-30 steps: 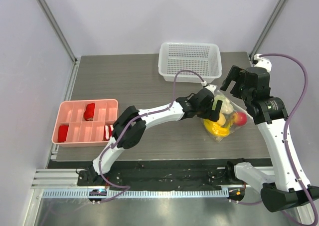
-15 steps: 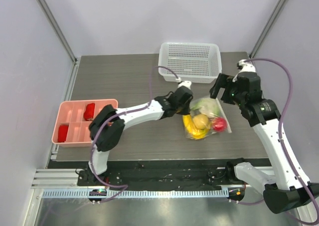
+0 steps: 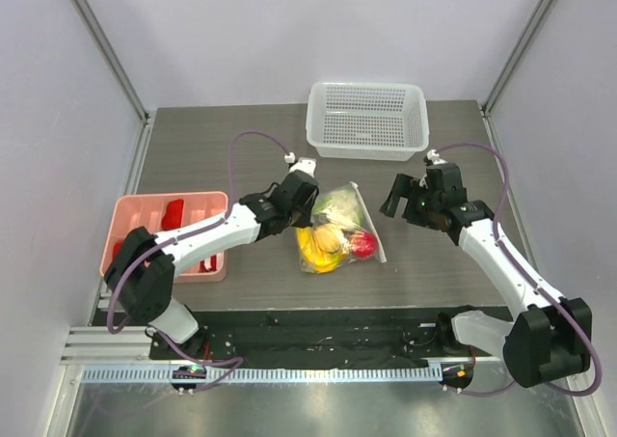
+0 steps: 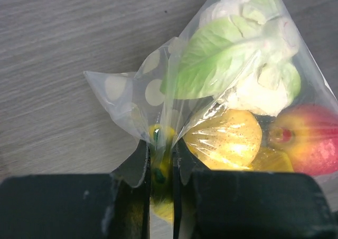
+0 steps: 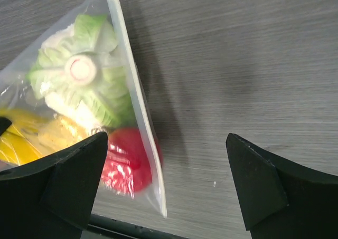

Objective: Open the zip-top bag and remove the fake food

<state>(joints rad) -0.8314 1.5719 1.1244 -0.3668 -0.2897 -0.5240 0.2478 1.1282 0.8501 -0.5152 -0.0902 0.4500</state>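
In the left wrist view, the pinched fold of the zip-top bag [image 4: 153, 91] is lost inside the left gripper [image 4: 161, 162] at the bottom edge, and the red fruit [image 4: 306, 139] is cut off at the right edge. From overhead, the left arm [image 3: 207, 232] covers the lower left corner of the pink tray [image 3: 140, 220].

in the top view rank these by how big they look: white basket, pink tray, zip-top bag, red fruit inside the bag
1. white basket and pink tray: about alike, the tray partly hidden by the left arm
2. zip-top bag
3. red fruit

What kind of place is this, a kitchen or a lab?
Probably a robot test bench: left arm and right arm bolted to a walled-in table, plastic fake food in a zip-top bag.
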